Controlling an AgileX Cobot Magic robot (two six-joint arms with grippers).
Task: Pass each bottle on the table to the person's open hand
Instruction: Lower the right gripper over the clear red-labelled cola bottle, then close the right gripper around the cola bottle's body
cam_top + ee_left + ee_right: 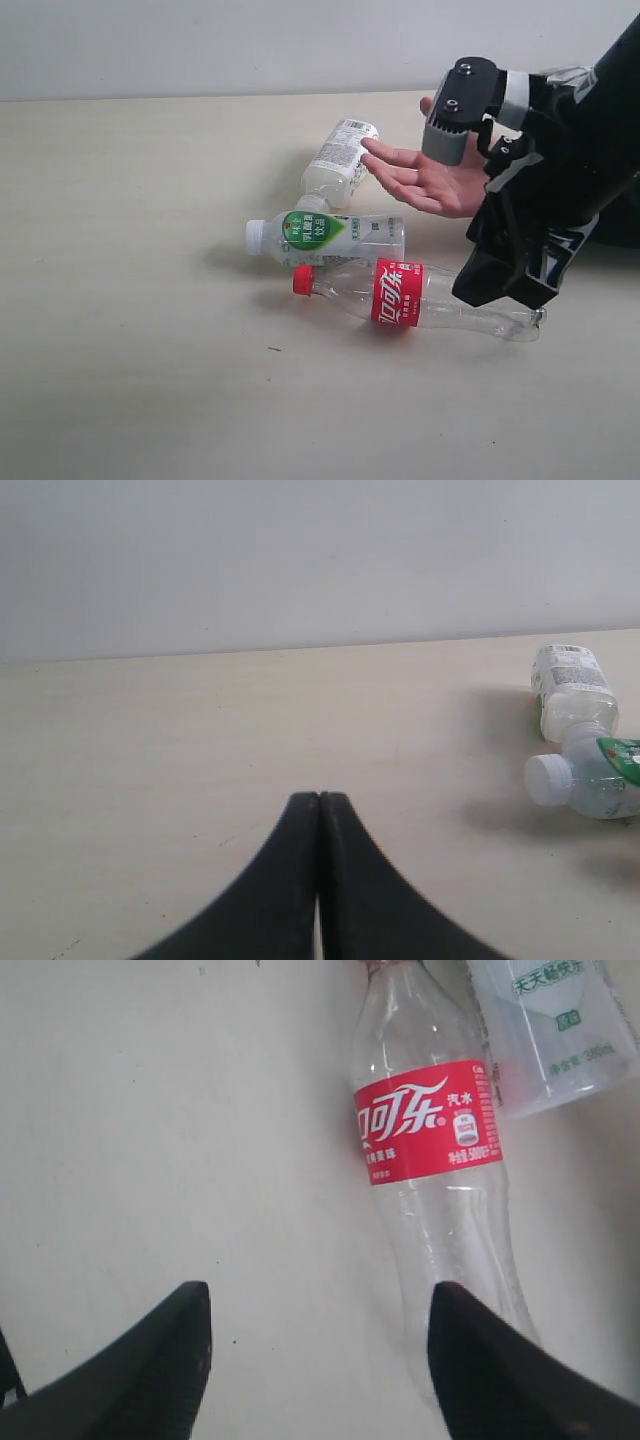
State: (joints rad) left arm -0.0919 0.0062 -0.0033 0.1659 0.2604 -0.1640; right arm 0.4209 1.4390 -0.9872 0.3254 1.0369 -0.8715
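Reference: exterior view, clock face centred on the whitish plastic bottle with green label and white cap [325, 238]. It lies on its side on the pale cream tabletop [130, 300], cap toward 9 o'clock. The whitish plastic bottle with white printed label [340, 160] lies on its side at 12 o'clock, its neck just beside the centre bottle. The clear plastic bottle with red cap and red Coca-Cola label [400, 293] lies at 5 o'clock, just beside the centre bottle, cap toward 9 o'clock. The person's open hand [430, 182], palm up with fingers spread, is at 2 o'clock, near the white-label bottle. The right gripper [500, 290] has its black fingers [150, 1360] spread wide apart with nothing between them. It hangs over the base end of the Coca-Cola bottle, and one finger overlaps that end in the right wrist view. The left gripper [320, 798] has its fingers pressed together, empty, over bare tabletop apart from the bottles.
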